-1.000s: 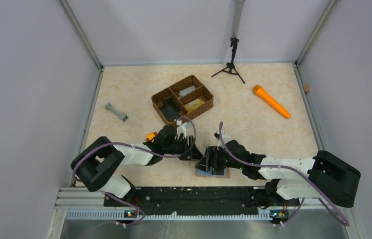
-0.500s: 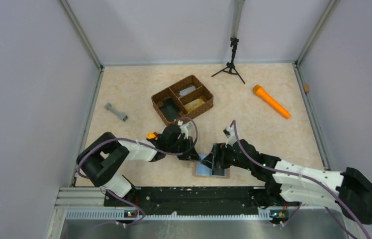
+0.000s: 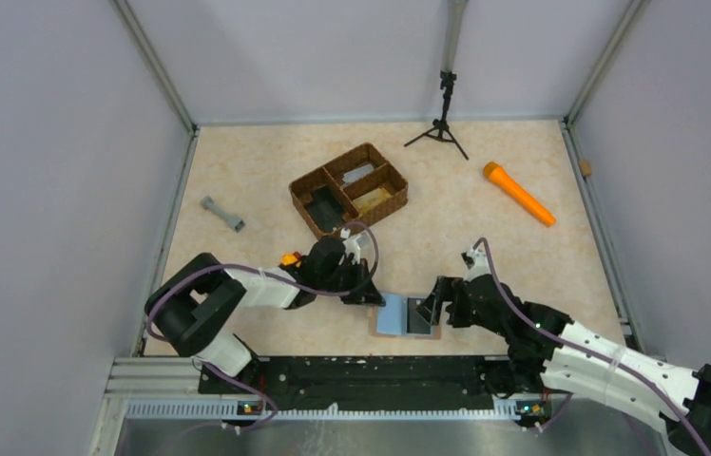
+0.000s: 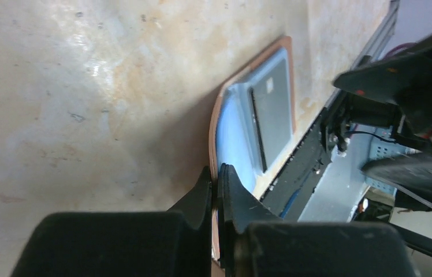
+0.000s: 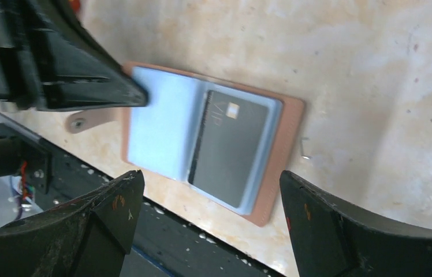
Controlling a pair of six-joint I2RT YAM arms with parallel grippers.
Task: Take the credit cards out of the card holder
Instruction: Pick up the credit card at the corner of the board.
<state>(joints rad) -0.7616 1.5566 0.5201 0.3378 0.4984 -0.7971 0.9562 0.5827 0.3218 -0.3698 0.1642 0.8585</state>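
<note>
The card holder (image 3: 392, 318) lies open near the table's front edge, tan outside (image 5: 286, 133) and pale blue inside (image 5: 156, 133). A dark grey credit card (image 5: 231, 144) sits in its right pocket, also seen in the left wrist view as the card (image 4: 272, 109). My left gripper (image 3: 376, 296) is shut on the left flap of the card holder (image 4: 242, 133), with its fingertips (image 4: 208, 187) pinching the flap's edge. My right gripper (image 3: 439, 306) hovers open at the holder's right side. Its gripper (image 5: 211, 176) has wide jaws holding nothing.
A brown woven basket (image 3: 349, 190) with three compartments stands behind the arms. An orange cylinder (image 3: 518, 194) lies at the back right, a grey dumbbell-shaped piece (image 3: 222, 214) at the left, and a small tripod (image 3: 443, 128) at the back. The black front rail (image 3: 361, 375) runs just below the holder.
My left gripper has closed onto the holder's left flap. My right arm has drawn back to the right and opened slightly wider, uncovering the holder and its card.
</note>
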